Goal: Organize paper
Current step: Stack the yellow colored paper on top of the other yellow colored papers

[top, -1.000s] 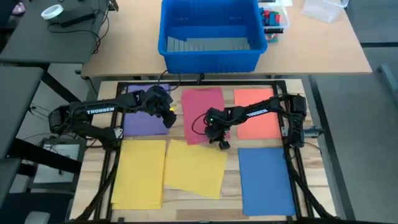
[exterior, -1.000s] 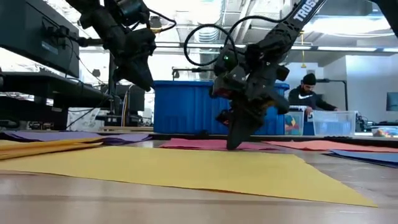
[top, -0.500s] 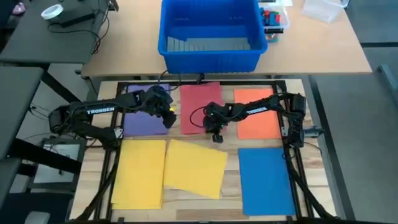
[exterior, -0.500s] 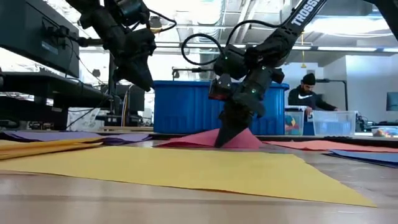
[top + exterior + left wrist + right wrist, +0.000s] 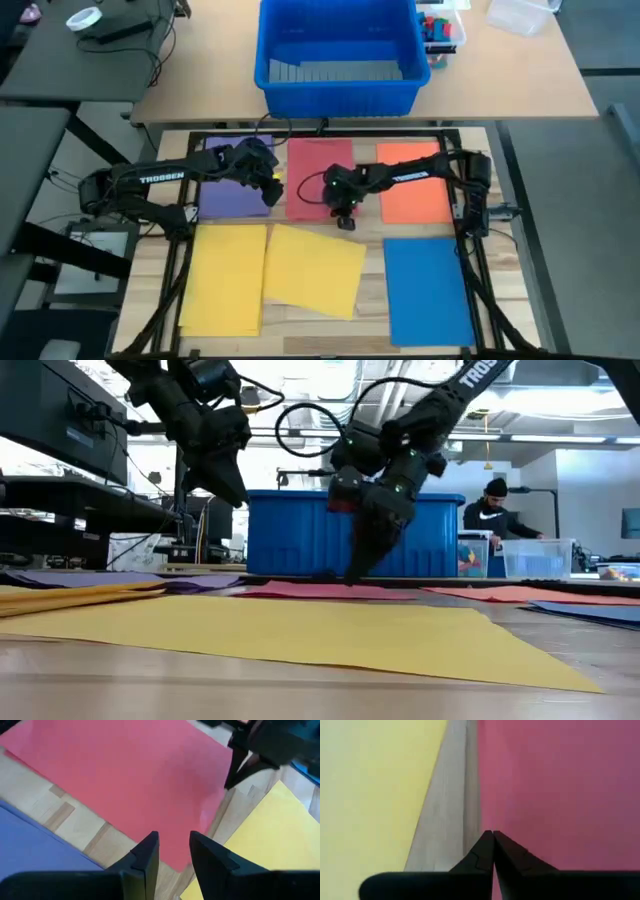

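The red sheet [image 5: 318,175] lies flat at 12 o'clock between purple [image 5: 228,190] and orange [image 5: 412,195]. The right gripper [image 5: 345,218], fingers pinched together, touches its near edge. The left gripper [image 5: 270,185] hovers, fingers narrowly apart. 2 overlapping yellow sheets [image 5: 312,265] look unsorted.

Readable text: "TROSSEN" in white on the left arm [image 5: 160,179], on the link well behind its jaws. The right arm [image 5: 405,176] carries white lettering on the link behind its jaws too, reading "TROSSEN" from above. In the low view the same arm's upper link [image 5: 478,372] shows partial white letters, "TROS", cut off at the frame edge. Nothing legible on the paper sheets.
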You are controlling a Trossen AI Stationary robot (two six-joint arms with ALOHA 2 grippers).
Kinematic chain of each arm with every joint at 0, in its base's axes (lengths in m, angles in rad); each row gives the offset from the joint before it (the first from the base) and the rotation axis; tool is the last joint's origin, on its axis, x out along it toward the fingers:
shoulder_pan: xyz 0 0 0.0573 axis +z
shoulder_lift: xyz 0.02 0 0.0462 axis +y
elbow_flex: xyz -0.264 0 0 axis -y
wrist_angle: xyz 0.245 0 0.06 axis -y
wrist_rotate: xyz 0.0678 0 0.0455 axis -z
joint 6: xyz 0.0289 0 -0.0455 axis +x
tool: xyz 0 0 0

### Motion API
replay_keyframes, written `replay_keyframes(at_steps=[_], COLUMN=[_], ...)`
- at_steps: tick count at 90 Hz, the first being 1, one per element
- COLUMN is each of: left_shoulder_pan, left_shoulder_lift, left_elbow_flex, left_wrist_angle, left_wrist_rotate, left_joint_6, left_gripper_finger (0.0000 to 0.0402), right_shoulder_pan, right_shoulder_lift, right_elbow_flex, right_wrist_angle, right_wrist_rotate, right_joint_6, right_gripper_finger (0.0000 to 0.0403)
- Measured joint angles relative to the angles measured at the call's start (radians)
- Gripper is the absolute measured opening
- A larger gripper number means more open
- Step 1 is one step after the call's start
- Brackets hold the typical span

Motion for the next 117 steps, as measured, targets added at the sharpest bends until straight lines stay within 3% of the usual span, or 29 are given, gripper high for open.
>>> replay_keyframes(at_steps=[17,27,40,52,63,74,92,101,117], left_shoulder_pan=[-0.014,-0.055,-0.159,-0.270,-0.372,-0.472,-0.594,-0.620,-0.650], left_shoulder_lift=[0.000,0.000,0.000,0.000,0.032,0.123,0.291,0.374,0.498], left_elbow_flex=[0.000,0.000,0.001,0.001,0.002,0.002,0.002,0.002,0.002], left_wrist_angle=[-0.001,-0.002,0.013,0.015,0.027,0.063,0.186,0.243,0.340], left_wrist_rotate=[0.000,0.003,0.005,-0.046,-0.075,-0.076,-0.088,-0.092,-0.090], left_joint_6=[-0.020,-0.052,-0.093,-0.176,-0.256,-0.305,-0.346,-0.351,-0.364], left_gripper_finger=[0.0093,0.0093,0.0093,0.0093,0.0093,0.0093,0.0093,0.0093,0.0093], right_shoulder_pan=[0.000,-0.011,-0.005,0.027,0.077,0.163,0.242,0.254,0.315], right_shoulder_lift=[-0.089,-0.174,-0.323,-0.423,-0.441,-0.433,-0.413,-0.382,-0.316], right_elbow_flex=[0.006,-0.041,-0.197,-0.378,-0.513,-0.580,-0.598,-0.595,-0.572], right_wrist_angle=[-0.178,-0.228,-0.155,-0.028,0.119,0.285,0.313,0.332,0.348], right_wrist_rotate=[-0.028,-0.030,-0.029,-0.047,-0.139,-0.153,0.060,0.082,0.106], right_joint_6=[0.022,0.112,0.336,0.673,0.929,1.090,1.201,1.255,1.300], right_gripper_finger=[0.0000,0.0000,0.0000,0.0007,0.0053,0.0124,0.0222,0.0243,0.0242])
